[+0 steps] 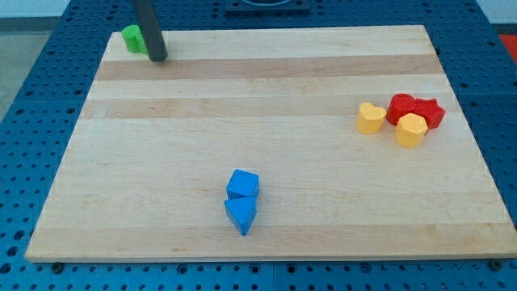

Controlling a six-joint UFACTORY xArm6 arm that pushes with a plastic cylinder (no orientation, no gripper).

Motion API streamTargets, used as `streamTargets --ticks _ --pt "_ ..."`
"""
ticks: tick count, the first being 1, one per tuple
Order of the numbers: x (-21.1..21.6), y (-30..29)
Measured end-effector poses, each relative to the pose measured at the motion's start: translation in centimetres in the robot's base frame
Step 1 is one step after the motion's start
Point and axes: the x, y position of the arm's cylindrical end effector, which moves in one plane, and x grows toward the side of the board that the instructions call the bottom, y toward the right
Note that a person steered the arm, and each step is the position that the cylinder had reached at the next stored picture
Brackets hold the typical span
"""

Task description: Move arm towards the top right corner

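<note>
My tip (157, 57) is at the view's top left of the wooden board (266, 89), touching or just right of a green block (132, 38) at the board's top left corner. The rod rises out of the view's top. At the view's right sits a cluster: a yellow heart-shaped block (370, 118), a yellow block (410, 130), a red block (401, 107) and a red star-like block (430, 112). Near the bottom middle, a blue cube (242, 184) sits just above a blue triangular block (241, 214). The top right corner (420, 32) is far from my tip.
The board lies on a blue perforated table (48, 97) that surrounds it on all sides. A dark base shows at the view's top middle (266, 6).
</note>
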Motion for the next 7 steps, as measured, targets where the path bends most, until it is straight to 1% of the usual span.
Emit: streamTargets --ticks 1,2,3,4,5,6,7 --pt "3.2 4.6" --pt "3.5 5.0" --pt "2.4 8.1" --pt "-1.9 15.0" --pt "-4.7 24.3" --pt "-4.2 35.5" --pt "-2.2 47.1"
